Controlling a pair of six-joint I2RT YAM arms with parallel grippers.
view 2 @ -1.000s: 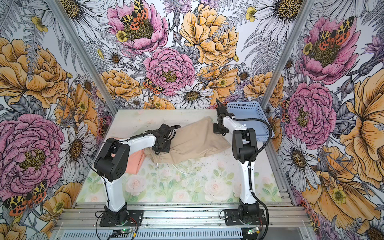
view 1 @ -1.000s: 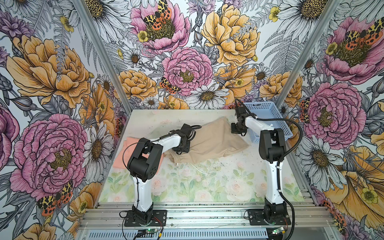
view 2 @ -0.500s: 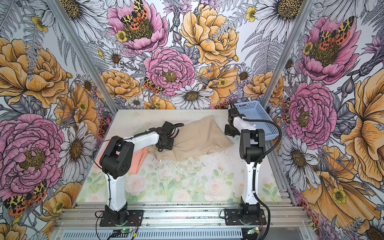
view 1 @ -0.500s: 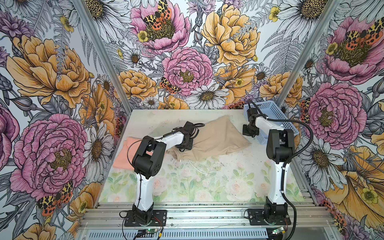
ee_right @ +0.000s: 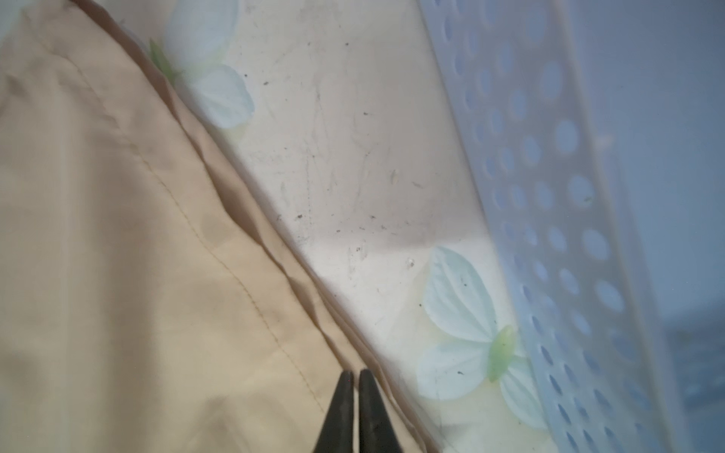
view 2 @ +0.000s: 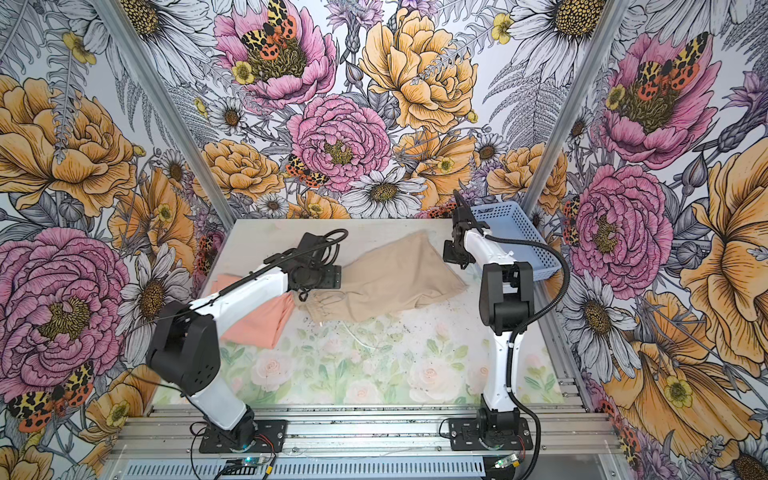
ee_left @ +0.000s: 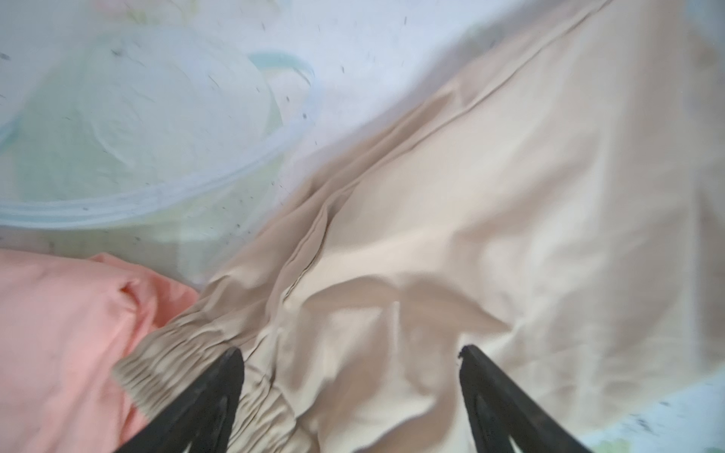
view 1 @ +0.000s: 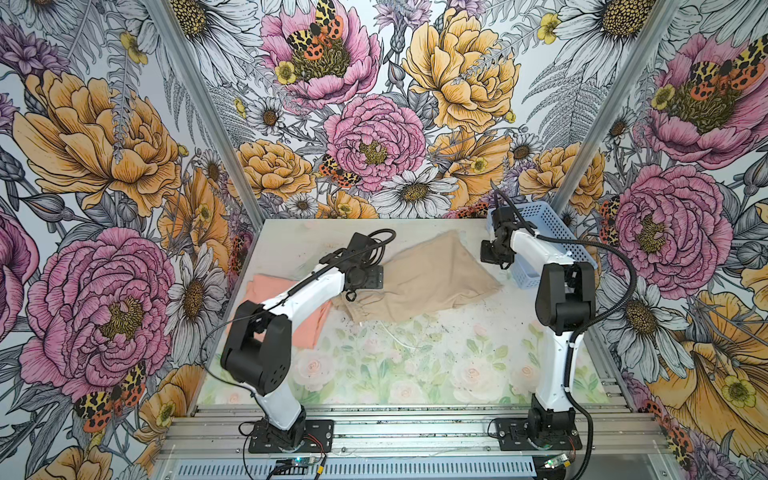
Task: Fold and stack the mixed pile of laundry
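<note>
We are hovering our left claw point(ee_left: 349, 351) over the beige-tan garment point(view 1: 428, 282), jaws spread wide and gripping nothing, with the gathered waistband point(ee_left: 176, 353) lying right under one fingertip. The garment is lying across the middle of the table point(view 1: 415, 365). Its long axis is running slantwise from that waistband end by our left claw to the far hem edge near the blue basket point(view 1: 552, 232). Our right claw point(ee_right: 353, 372) is hanging over that hem edge, jaws pinched nearly together with no cloth between them. So each claw is sitting at its own end of the axis, and we are judging that the next fold calls for both: left for the waistband, right for the hem. The peach-pink T-shirt point(view 2: 257, 324) is lying at the left of the table, partly under our left arm and touching the waistband end.
</note>
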